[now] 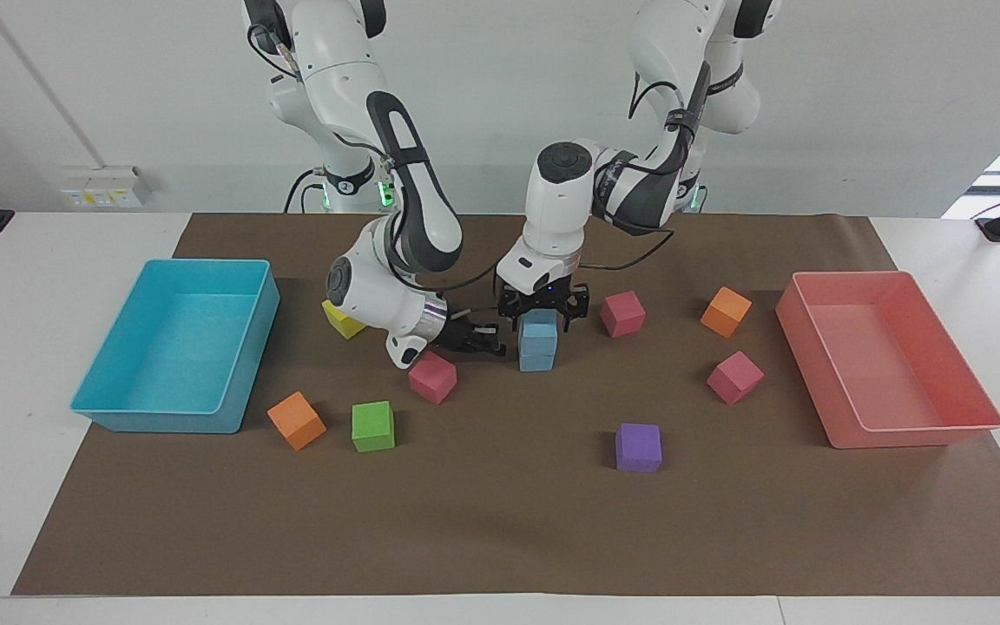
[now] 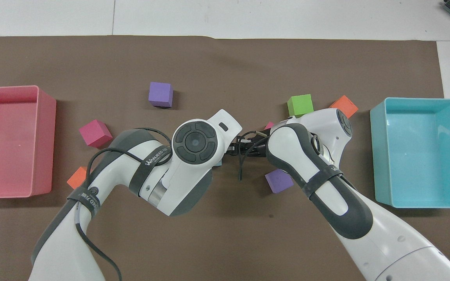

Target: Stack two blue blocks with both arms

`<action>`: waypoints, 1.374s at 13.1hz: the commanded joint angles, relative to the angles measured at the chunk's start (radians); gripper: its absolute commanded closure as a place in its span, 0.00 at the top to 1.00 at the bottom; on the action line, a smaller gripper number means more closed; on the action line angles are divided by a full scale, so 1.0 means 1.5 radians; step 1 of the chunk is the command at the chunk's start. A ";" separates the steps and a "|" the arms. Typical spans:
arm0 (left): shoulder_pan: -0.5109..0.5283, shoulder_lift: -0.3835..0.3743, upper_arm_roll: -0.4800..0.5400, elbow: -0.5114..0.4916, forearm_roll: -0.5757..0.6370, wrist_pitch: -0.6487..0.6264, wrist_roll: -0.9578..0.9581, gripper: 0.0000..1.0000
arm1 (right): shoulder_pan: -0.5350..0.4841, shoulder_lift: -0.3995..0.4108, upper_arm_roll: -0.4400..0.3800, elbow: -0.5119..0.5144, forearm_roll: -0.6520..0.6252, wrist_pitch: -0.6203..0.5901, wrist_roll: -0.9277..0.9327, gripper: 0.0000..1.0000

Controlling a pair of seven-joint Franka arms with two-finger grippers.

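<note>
Left end effector (image 1: 541, 314) open astride upper blue block (image 1: 539, 327), stacked on lower blue block (image 1: 537, 355), right end effector (image 1: 487, 340) closed beside.

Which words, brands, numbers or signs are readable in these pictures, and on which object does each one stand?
"WANUEED", letters uncertain: on the black strap around the left arm, overhead view.
The second strap, lower on this arm: print partly hidden, unreadable.
The wall socket plate, facing view: marks too small to read.
No other text visible.

Turquoise tray (image 1: 174, 351), pink tray (image 1: 886, 360), coloured cubes (image 1: 373, 426)
</note>
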State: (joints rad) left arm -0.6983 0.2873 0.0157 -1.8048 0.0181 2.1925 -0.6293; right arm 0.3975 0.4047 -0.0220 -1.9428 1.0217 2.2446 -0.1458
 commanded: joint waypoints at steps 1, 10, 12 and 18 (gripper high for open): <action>-0.006 -0.003 0.005 0.009 0.005 -0.010 -0.001 1.00 | -0.003 -0.014 0.003 -0.018 0.020 0.011 -0.028 0.00; 0.044 -0.125 0.007 -0.022 0.005 -0.120 0.074 1.00 | -0.003 -0.014 0.003 -0.017 0.020 0.011 -0.028 0.00; 0.087 -0.172 0.007 -0.043 0.005 -0.147 0.145 1.00 | -0.003 -0.014 0.003 -0.017 0.020 0.011 -0.028 0.00; 0.224 -0.242 0.018 -0.013 0.001 -0.263 0.297 1.00 | -0.003 -0.014 0.003 -0.016 0.021 0.010 -0.027 0.00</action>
State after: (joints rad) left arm -0.4161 -0.0355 0.0424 -1.8238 0.0181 1.8549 -0.2730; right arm 0.3975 0.4044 -0.0220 -1.9428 1.0217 2.2446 -0.1458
